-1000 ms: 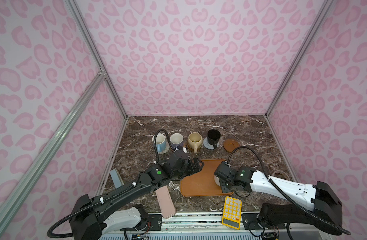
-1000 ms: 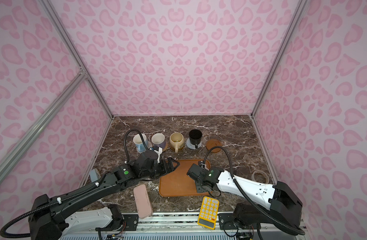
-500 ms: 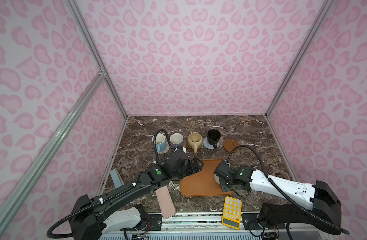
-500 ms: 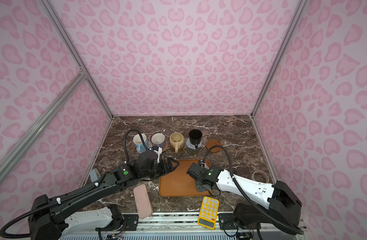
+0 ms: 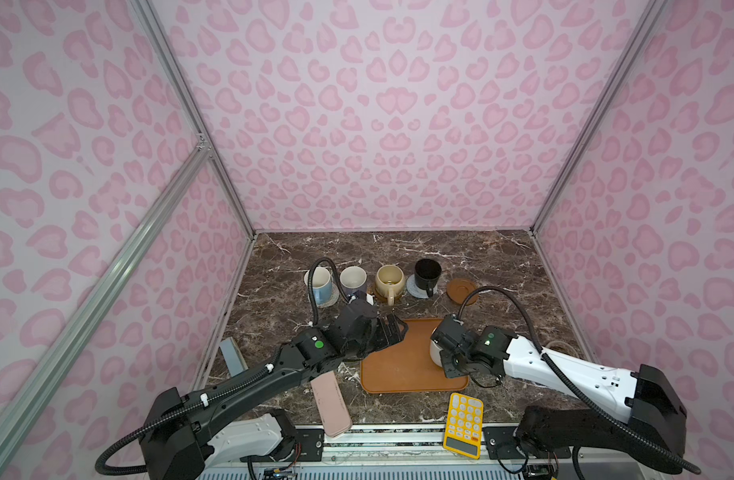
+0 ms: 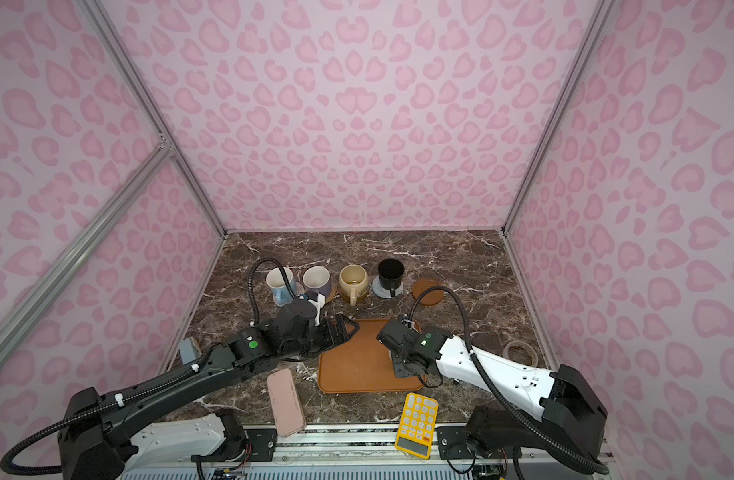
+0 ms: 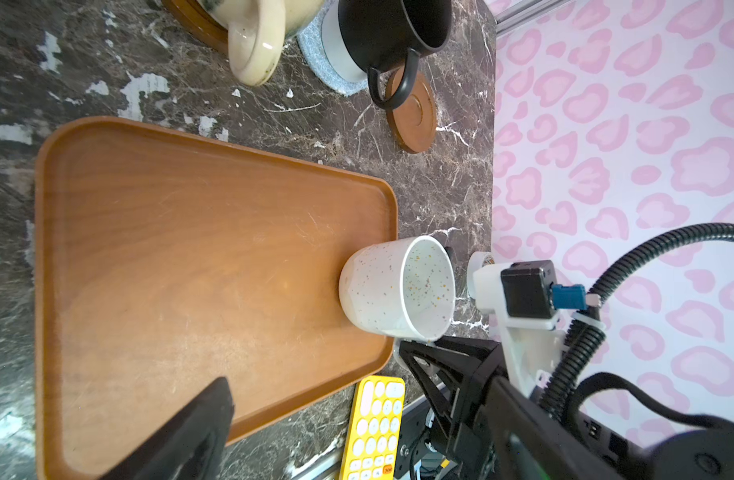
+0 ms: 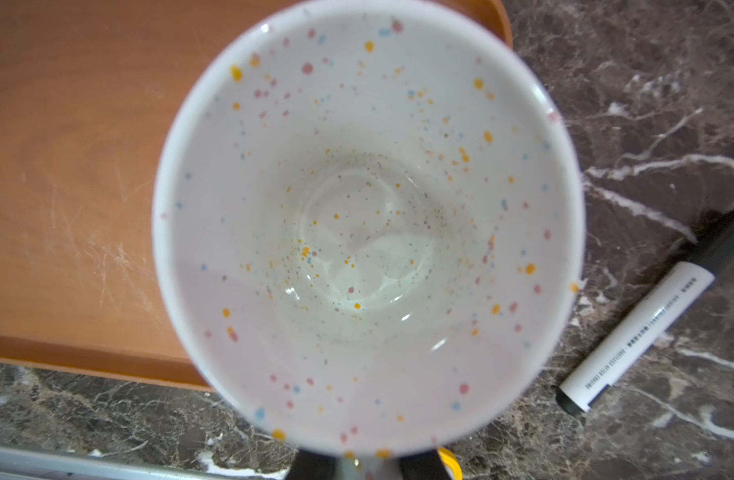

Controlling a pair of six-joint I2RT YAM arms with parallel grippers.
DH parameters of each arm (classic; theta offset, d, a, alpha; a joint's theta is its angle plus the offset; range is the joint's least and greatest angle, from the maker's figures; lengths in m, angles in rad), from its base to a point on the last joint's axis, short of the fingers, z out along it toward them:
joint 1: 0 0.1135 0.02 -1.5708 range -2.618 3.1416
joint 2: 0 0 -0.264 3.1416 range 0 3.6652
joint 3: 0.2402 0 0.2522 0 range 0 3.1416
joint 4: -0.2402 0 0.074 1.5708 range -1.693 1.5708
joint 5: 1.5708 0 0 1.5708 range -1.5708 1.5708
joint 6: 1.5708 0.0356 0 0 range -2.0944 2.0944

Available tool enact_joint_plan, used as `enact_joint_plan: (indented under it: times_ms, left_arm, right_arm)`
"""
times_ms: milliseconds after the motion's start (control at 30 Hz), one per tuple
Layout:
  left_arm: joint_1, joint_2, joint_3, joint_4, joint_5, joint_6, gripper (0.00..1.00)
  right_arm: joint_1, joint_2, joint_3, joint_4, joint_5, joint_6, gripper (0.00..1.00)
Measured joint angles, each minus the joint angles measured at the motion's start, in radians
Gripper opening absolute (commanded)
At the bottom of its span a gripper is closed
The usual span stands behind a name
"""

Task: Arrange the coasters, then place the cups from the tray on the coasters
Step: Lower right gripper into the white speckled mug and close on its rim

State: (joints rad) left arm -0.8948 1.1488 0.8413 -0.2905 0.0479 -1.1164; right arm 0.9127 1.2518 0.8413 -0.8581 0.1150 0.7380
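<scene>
The speckled white cup stands at the right edge of the orange-brown tray. My right gripper is shut on its handle, and the cup fills the right wrist view. My left gripper hangs open and empty over the tray's far left corner. Behind the tray, the light blue, lavender, cream-yellow and black cups stand in a row on coasters. One smooth brown coaster lies bare at the row's right end.
A yellow calculator and a pink case lie by the front edge. A marker lies on the marble just right of the tray. A tape roll sits near the right wall.
My right gripper has closed on the speckled cup's handle. My right arm has shifted slightly; the left has not.
</scene>
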Motion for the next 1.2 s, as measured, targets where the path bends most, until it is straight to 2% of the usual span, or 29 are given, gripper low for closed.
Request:
enact_joint_plan:
  times_ms: [167, 200, 300, 533, 667, 833, 1000, 1200]
  left_arm:
    - [0.0, 0.003, 0.0, 0.0, 0.0, 0.0, 0.97]
    - [0.0, 0.003, 0.0, 0.0, 0.0, 0.0, 0.97]
    - [0.0, 0.007, 0.0, 0.005, 0.002, 0.004, 0.97]
    - [-0.004, 0.016, 0.0, 0.028, 0.011, 0.004, 0.97]
    - [-0.009, 0.019, 0.0, 0.03, 0.012, 0.004, 0.97]
    - [-0.01, 0.031, 0.0, 0.031, 0.013, 0.004, 0.97]
    - [-0.011, 0.024, 0.004, 0.031, 0.016, 0.004, 0.97]
    - [-0.011, -0.011, 0.004, 0.031, 0.004, 0.004, 0.97]
  right_arm:
    - [-0.012, 0.007, 0.0, 0.006, 0.0, -0.016, 0.02]
    - [-0.012, 0.009, -0.003, 0.013, 0.0, -0.016, 0.05]
    - [-0.016, 0.015, -0.019, 0.034, -0.004, -0.016, 0.24]
    - [-0.015, 0.044, -0.025, 0.047, -0.01, -0.016, 0.4]
    - [-0.015, 0.081, -0.005, 0.043, 0.0, -0.016, 0.34]
    - [-0.016, 0.093, 0.013, 0.035, 0.03, -0.021, 0.11]
    - [-0.023, 0.095, 0.024, 0.029, 0.043, -0.027, 0.03]
    - [-0.023, 0.08, 0.031, 0.016, 0.048, -0.035, 0.0]
